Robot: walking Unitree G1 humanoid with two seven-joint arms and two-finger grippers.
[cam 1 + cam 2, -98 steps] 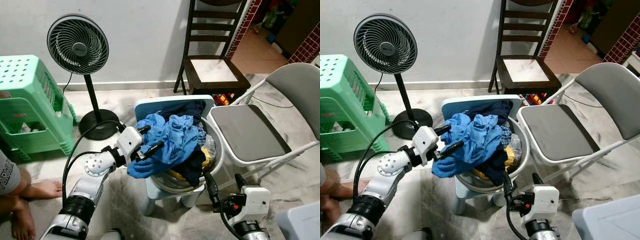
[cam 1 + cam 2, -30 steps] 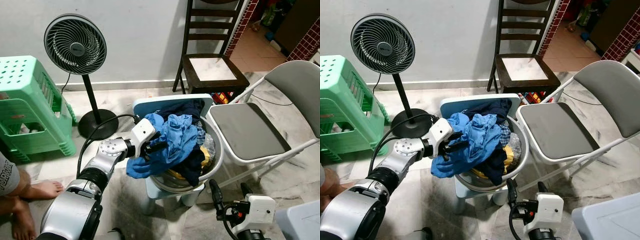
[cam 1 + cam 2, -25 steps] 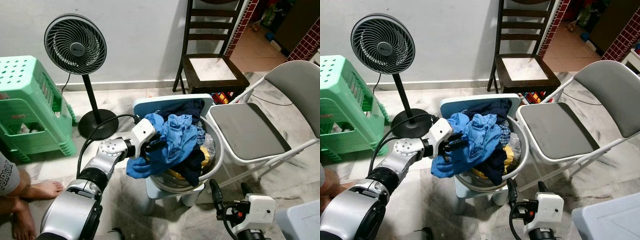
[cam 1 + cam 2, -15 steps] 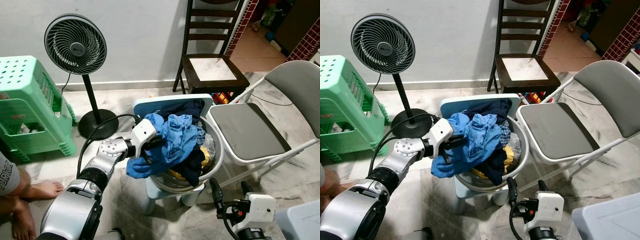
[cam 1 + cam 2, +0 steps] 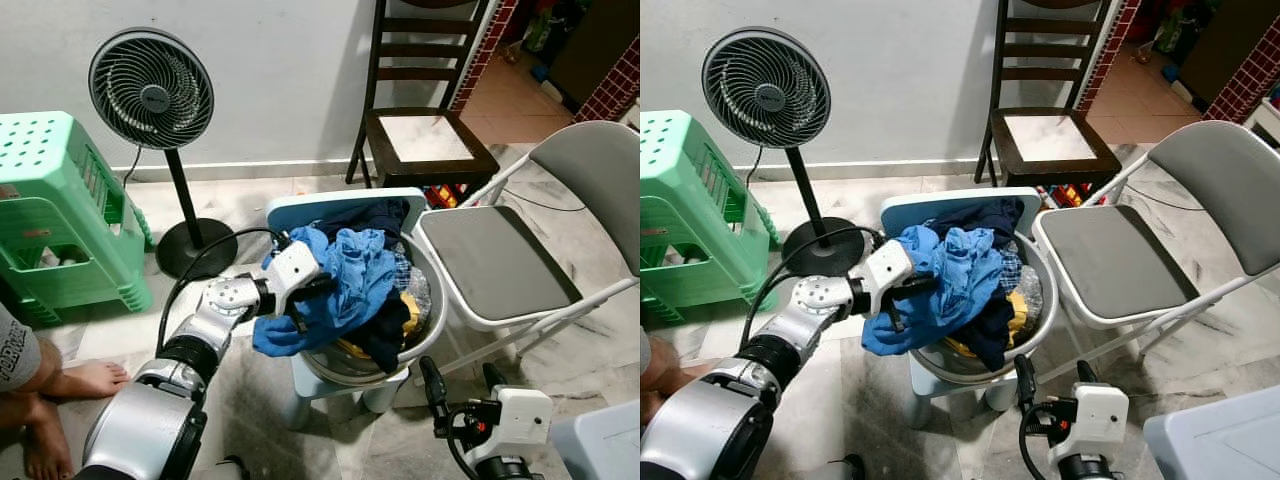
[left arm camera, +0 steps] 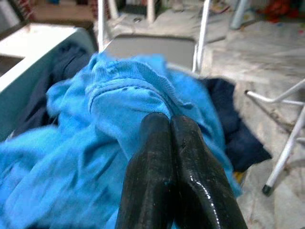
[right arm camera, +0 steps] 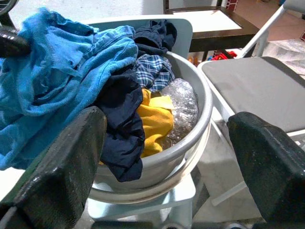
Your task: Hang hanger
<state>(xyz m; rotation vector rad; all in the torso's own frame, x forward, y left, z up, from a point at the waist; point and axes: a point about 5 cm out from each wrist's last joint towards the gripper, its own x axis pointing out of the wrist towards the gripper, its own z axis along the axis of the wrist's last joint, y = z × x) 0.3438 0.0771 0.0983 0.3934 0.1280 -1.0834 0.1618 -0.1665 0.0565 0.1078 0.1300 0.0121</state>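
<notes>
Your left end effector (image 5: 312,296) has pushed further into the blue cloth (image 5: 345,285) atop the basin (image 5: 432,318), fingers pressed closed on a fold (right end effector (image 7: 167,162) low, open), with no hanger visible.

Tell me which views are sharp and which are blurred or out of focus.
Left and right eye views: sharp, evenly lit. Left wrist view: soft overall, the blue shirt blurred, glare on the shut fingers. Right wrist view: the laundry basin crisp, the near fingers dark and unfocused.
</notes>
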